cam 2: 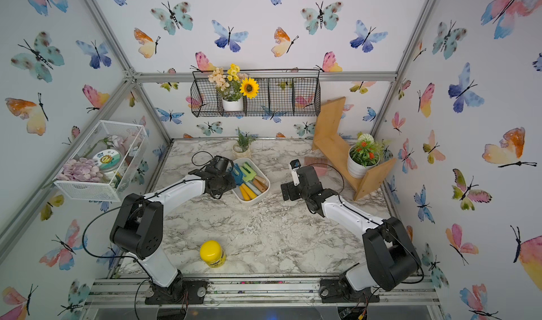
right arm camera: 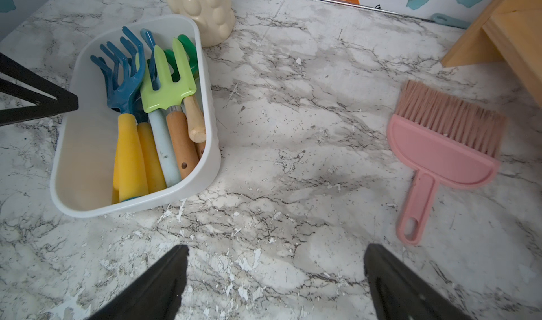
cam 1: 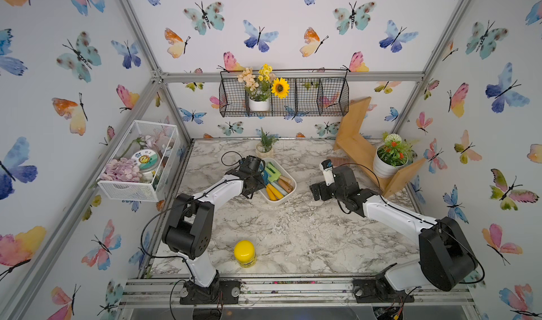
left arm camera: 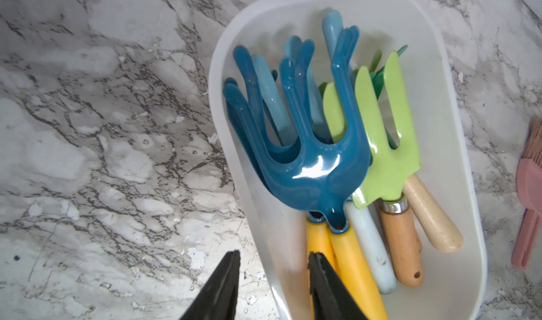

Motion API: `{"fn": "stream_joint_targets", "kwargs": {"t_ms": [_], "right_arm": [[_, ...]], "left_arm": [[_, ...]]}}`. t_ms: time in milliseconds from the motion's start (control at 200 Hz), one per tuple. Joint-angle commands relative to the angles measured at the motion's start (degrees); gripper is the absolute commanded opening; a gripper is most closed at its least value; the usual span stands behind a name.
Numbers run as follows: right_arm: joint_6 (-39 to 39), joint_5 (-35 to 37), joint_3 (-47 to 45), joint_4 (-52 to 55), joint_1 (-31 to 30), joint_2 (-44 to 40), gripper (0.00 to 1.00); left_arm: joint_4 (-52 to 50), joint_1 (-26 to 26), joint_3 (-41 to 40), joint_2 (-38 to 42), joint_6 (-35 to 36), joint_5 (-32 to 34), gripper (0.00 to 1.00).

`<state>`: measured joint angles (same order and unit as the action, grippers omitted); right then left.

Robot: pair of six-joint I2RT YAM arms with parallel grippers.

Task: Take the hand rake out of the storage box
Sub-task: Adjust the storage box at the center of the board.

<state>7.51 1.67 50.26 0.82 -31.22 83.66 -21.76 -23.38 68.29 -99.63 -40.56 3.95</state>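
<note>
The storage box [left arm camera: 217,104], a shallow white tub, sits on the marble top at mid-back in both top views [cam 1: 278,203] [cam 2: 252,202]. Several hand tools lie in it. A dark blue hand rake [left arm camera: 316,174] with a yellow handle rests on top, also seen from the right wrist [right arm camera: 126,89]. My left gripper [left arm camera: 274,254] straddles the tub's near long wall with jaws apart: one finger is outside over the marble, the other over the tub's inside, clear of the yellow handles. It holds nothing. My right gripper [right arm camera: 275,249] hangs wide open over bare marble right of the tub [cam 1: 316,191].
A pink hand brush [right arm camera: 440,151] lies right of the tub. A cream plant pot [right arm camera: 202,10] touches the tub's far end. A yellow-lidded jar [cam 1: 245,253] stands near the front. A wooden shelf [cam 1: 360,151] with a potted plant fills the back right corner.
</note>
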Motion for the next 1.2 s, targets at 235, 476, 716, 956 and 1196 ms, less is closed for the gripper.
{"fn": "stream_joint_targets", "kwargs": {"t_ms": [235,476,716,956,1196], "right_arm": [[0.31,0.61,-1.30,0.85,-0.51,-1.91,0.98],[1.06,-0.59,-1.70,0.25,-0.51,-1.39,0.98],[1.02,-0.75,-1.74,0.48,-0.59,-1.39,0.98],[2.26,-0.83,0.59,3.39,-0.59,-0.50,0.98],[6.98,-1.85,8.62,12.20,-0.60,4.61,0.94]], "left_arm": [[0.93,-0.35,1.40,-3.42,-0.73,-1.77,0.20],[0.69,-0.71,2.46,-4.71,2.04,-3.84,0.06],[0.38,-1.13,2.75,-5.07,3.65,-4.77,0.01],[-3.31,-2.77,8.90,-9.24,9.36,-5.84,0.00],[-5.18,-2.76,14.29,-12.46,11.26,-5.70,0.00]]}}
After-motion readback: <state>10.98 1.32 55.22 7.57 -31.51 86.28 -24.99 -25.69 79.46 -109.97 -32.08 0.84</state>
